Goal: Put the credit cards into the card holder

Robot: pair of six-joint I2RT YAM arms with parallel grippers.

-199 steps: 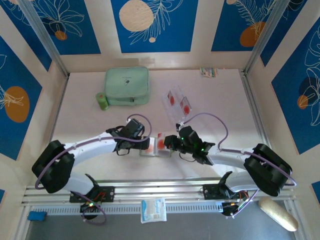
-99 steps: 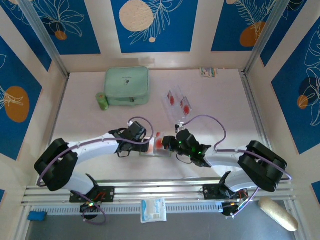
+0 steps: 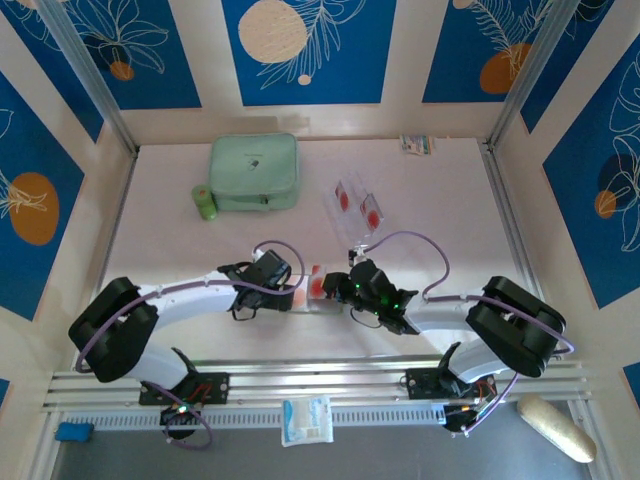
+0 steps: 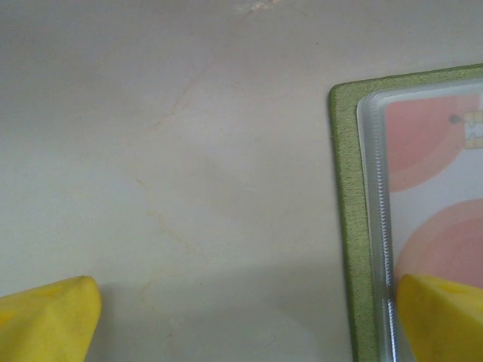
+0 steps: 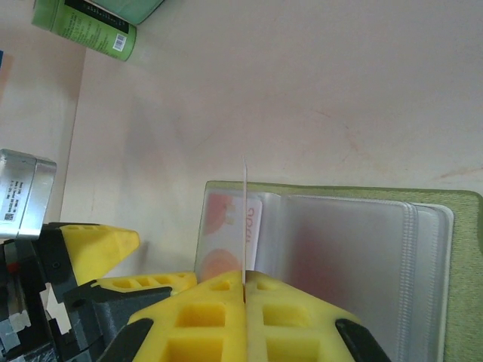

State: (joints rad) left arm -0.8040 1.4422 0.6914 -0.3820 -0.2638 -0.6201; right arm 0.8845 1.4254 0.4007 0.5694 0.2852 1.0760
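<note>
The olive-green card holder (image 3: 312, 302) lies open on the table between my two grippers, its pale clear pockets (image 5: 339, 249) facing up. One pocket holds a card with red marks (image 4: 434, 151). My right gripper (image 5: 245, 283) is shut on a thin white credit card (image 5: 245, 219), seen edge-on and upright over the holder's left pocket. My left gripper (image 4: 245, 320) is open and low over the table. Its right fingertip (image 4: 441, 317) sits over the holder's olive edge (image 4: 349, 226), its left fingertip (image 4: 45, 320) over bare table. More credit cards (image 3: 355, 205) lie farther back.
A large mint-green zip case (image 3: 254, 172) and a small green roll (image 3: 205, 202) stand at the back left. A small packet (image 3: 417, 144) lies at the back wall. A white packet (image 3: 306, 420) rests on the front rail.
My right gripper has barely moved with the card, still over the holder. The left arm has shifted only slightly.
</note>
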